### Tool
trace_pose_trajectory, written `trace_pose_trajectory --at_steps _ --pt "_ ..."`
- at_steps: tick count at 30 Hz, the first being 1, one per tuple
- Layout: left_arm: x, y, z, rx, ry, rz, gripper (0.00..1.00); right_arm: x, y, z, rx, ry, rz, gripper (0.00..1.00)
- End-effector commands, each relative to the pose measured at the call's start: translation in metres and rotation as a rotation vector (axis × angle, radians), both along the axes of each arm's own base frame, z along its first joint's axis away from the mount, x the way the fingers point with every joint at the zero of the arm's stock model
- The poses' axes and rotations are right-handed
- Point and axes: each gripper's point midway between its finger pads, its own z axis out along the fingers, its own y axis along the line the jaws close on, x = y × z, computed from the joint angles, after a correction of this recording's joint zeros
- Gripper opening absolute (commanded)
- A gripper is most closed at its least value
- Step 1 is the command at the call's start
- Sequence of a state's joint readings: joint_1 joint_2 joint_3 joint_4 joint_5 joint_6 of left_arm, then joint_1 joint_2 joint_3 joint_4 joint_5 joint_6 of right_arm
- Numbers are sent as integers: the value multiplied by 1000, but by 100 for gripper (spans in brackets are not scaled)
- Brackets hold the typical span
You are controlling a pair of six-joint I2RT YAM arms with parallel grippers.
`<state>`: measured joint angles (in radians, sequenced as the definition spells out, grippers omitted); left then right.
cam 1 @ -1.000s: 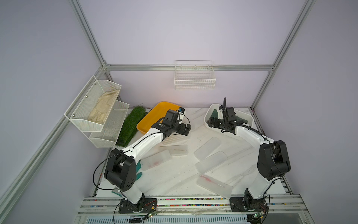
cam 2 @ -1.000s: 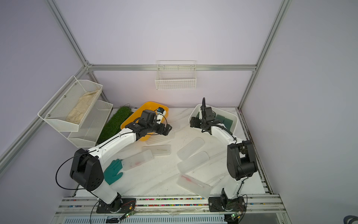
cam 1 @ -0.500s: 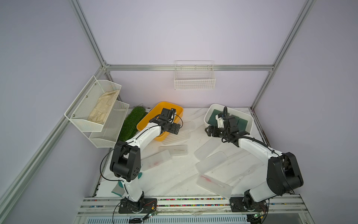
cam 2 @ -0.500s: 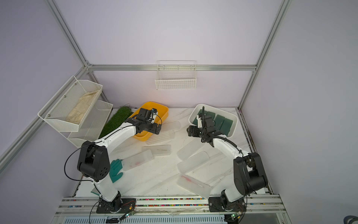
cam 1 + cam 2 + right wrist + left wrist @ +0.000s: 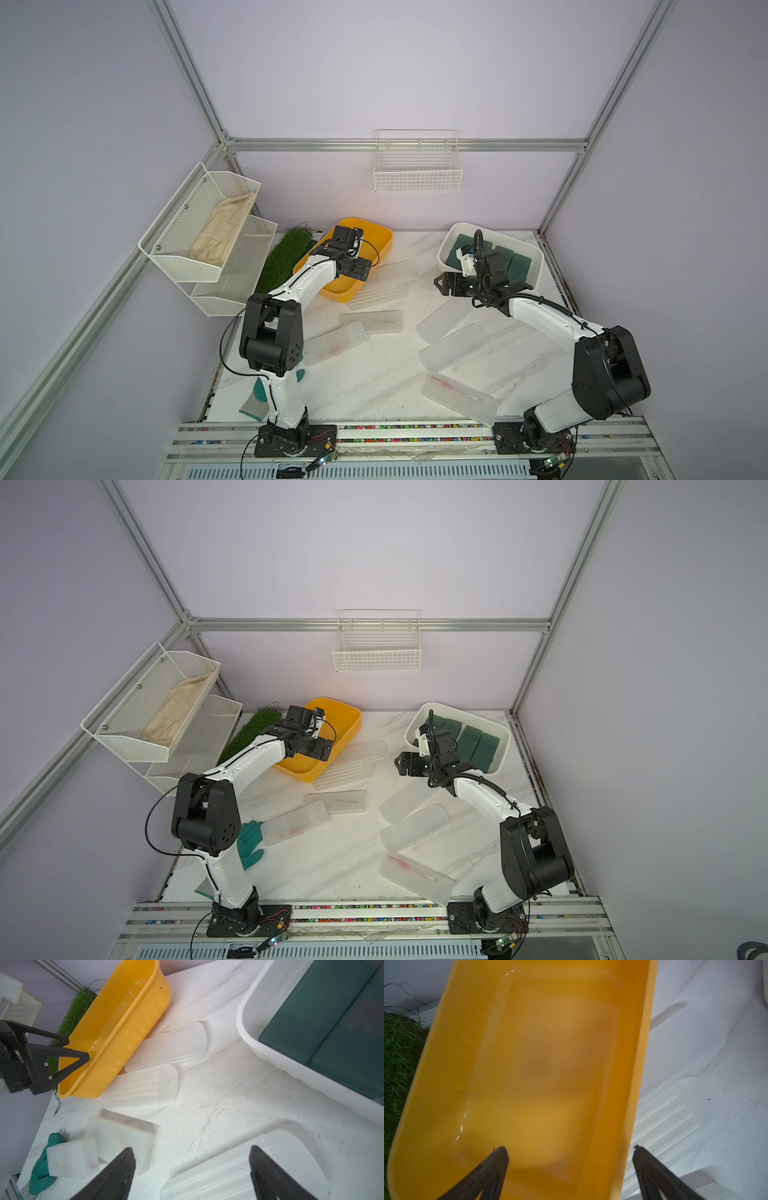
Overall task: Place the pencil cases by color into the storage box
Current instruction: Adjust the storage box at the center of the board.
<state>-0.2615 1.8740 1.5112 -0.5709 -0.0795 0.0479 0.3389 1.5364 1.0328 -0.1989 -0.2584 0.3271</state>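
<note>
We see dark green pencil cases (image 5: 509, 262) grouped by colour in the white storage box (image 5: 257, 1014) at 1 o'clock, frosted clear pencil cases (image 5: 453, 347) waiting on the bench (image 5: 374, 374), and the left pincer (image 5: 569, 1148), over the yellow box (image 5: 431, 1064), and the right pincer (image 5: 191, 1148) both wide and empty.

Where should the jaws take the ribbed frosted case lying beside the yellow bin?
Probably grip the ribbed case across its narrow width near the smooth cap end, coming straight down: it lies flat, and its other end crowds the yellow bin.
</note>
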Motion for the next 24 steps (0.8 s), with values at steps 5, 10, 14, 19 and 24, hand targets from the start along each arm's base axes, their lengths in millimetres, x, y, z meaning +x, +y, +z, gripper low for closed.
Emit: trace_pose_trajectory --at_steps 5,10,14,19,24 --pt "14 -11 5 -22 -20 -68 89 -37 27 -2 -51 41 174 87" --pt "15 -13 -2 -35 -7 -78 87 -63 48 -16 -153 70 279 87" --pt "16 -17 -7 -52 0 -94 79 -75 58 -19 -176 64 311 87" --pt "14 -24 -14 -63 16 -136 62 -75 55 -13 -160 30 279 87" --pt "14 -26 -11 -62 9 -160 45 -72 53 -4 -146 -4 255 87"
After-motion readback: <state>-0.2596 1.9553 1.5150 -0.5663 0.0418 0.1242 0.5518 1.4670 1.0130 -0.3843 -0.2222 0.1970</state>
